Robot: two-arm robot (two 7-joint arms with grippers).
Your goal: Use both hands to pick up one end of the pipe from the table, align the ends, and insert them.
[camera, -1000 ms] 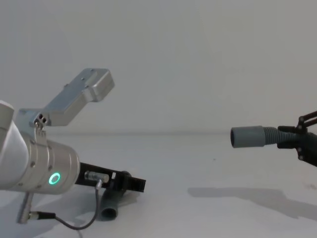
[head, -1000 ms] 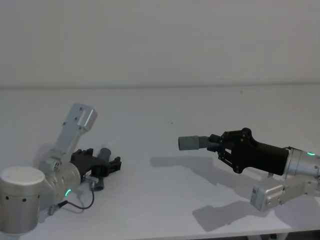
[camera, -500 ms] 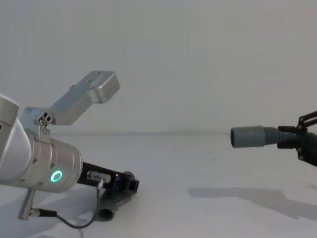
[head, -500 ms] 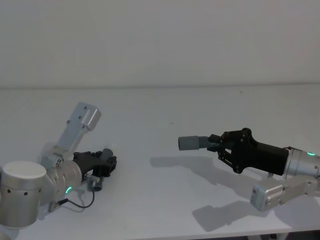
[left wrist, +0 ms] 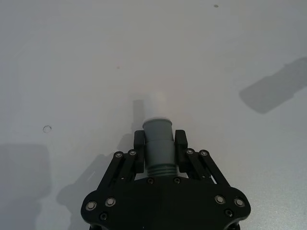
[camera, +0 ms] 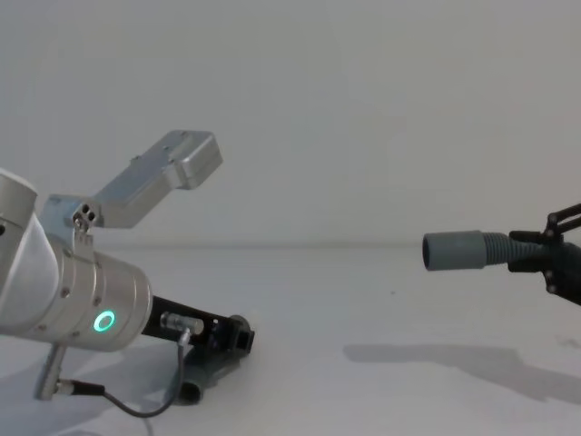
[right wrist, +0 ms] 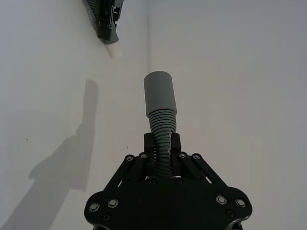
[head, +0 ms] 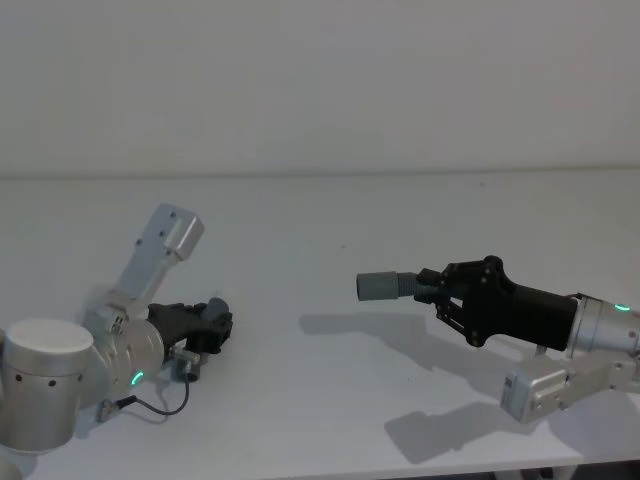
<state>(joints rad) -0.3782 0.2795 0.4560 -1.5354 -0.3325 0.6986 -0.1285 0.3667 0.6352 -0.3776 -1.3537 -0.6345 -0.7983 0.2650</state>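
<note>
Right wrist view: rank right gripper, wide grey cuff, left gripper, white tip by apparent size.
1. right gripper, nearest the camera.
2. wide grey cuff and left gripper look alike, the latter farther off and cropped.
3. white tip.

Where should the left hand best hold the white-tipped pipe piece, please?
Probably the grey cuff just behind the white tip, left hand coming from the ribbed end, a finger either side: that leaves the tip free for the wide-cuffed piece in the right hand.
</note>
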